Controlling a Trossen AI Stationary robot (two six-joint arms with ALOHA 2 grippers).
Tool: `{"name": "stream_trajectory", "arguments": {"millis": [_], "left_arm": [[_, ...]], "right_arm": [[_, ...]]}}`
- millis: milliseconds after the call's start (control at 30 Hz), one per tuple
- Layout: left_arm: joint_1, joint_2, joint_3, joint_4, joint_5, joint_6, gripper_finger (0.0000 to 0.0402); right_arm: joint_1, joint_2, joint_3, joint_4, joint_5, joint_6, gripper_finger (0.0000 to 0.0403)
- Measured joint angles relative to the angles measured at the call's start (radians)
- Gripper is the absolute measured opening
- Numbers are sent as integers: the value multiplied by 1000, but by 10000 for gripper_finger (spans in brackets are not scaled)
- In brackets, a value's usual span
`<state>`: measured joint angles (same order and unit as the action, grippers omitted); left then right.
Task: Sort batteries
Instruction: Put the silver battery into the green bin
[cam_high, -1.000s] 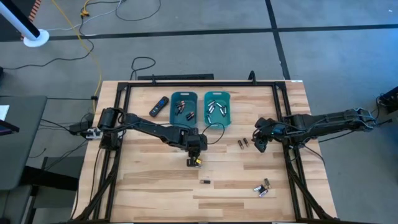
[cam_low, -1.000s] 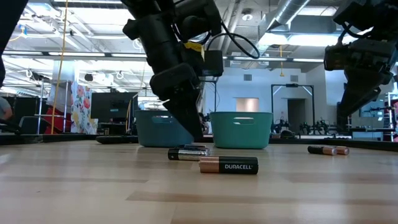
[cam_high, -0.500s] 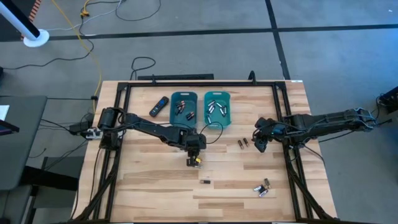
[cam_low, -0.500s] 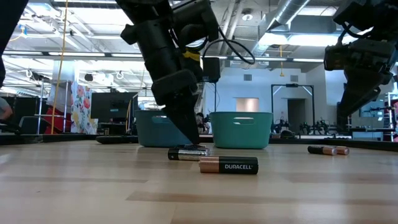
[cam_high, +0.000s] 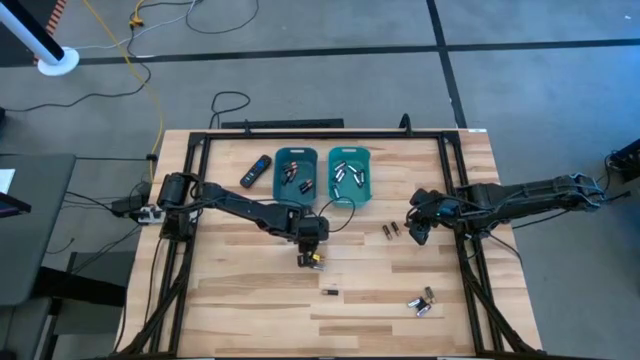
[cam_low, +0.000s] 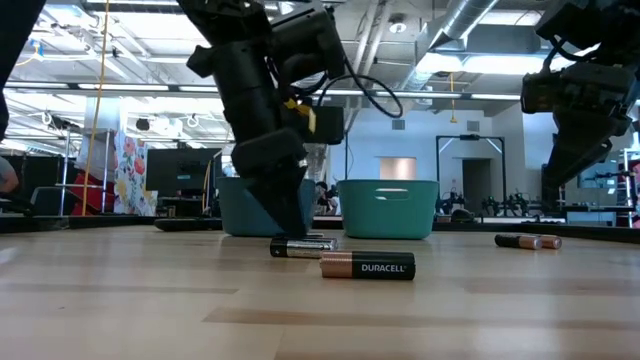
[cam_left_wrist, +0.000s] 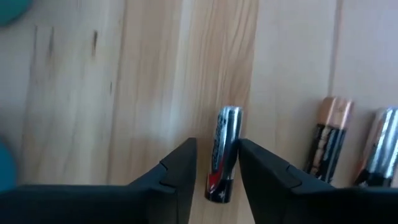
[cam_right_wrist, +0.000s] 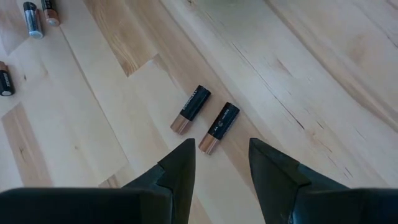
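left gripper straddling a silver cell at table centre

left gripper (cam_left_wrist: 215, 163), low at the middle of the high view, has its fingers narrowly apart with a silvery battery (cam_left_wrist: 222, 151) lying between them; the pads look close to the cell's sides, but i cannot tell whether they press it yet. the cell rests on the wooden table (cam_high: 240, 290). in the left wrist view, a copper-ended battery (cam_left_wrist: 329, 144) and another silver one (cam_left_wrist: 376, 148) lie just beside it toward the right edge.

further out, 2 dark copper-tipped batteries (cam_right_wrist: 205, 119) sit side by side under the right gripper (cam_right_wrist: 217, 162), which hovers at the right-centre of the high view with fingers spread and nothing held. more loose cells lie near the lower right (cam_high: 421, 301), and 1 alone at lower centre (cam_high: 330, 292). 2 teal bins (cam_high: 322, 173) at upper centre already hold batteries, and a black remote (cam_high: 256, 170) lies to their left.

risk, as i judge it: the fingers sit near 1 end of the round cell rather than its middle, so closing there could pivot it or squirt it out. a rolling cell might knock the neighbours just beside it.
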<state>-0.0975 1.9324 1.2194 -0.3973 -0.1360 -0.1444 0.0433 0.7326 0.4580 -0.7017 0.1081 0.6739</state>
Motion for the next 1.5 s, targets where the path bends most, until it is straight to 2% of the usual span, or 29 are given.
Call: {"name": "stream_trajectory", "arguments": {"millis": [300, 400, 600, 733, 900, 1033, 1200, 1500], "left_arm": [[0, -3, -36, 13, -3, -68, 121], [-3, -3, -36, 14, -3, -60, 104], [-16, -3, -37, 17, -7, -68, 37], [-17, -3, -38, 47, -7, -121, 37], [-16, 3, -36, 166, 0, -161, 37], [-4, 3, 27, 179, 0, -163, 37], [19, 3, 145, 169, -1, -92, 37], [173, 1, 400, -54, -10, -46, 37]], "right_arm": [[0, 0, 0, 1, 0, 7, 166], [0, 0, 0, 2, 1, 7, 166], [0, 0, 0, 3, 1, 7, 166], [0, 0, 0, 3, 1, 6, 166], [0, 0, 0, 3, 2, -1, 166], [0, 0, 0, 3, 2, -2, 166], [0, 0, 0, 3, 2, -1, 166], [0, 0, 0, 8, 30, 14, 166]]}}
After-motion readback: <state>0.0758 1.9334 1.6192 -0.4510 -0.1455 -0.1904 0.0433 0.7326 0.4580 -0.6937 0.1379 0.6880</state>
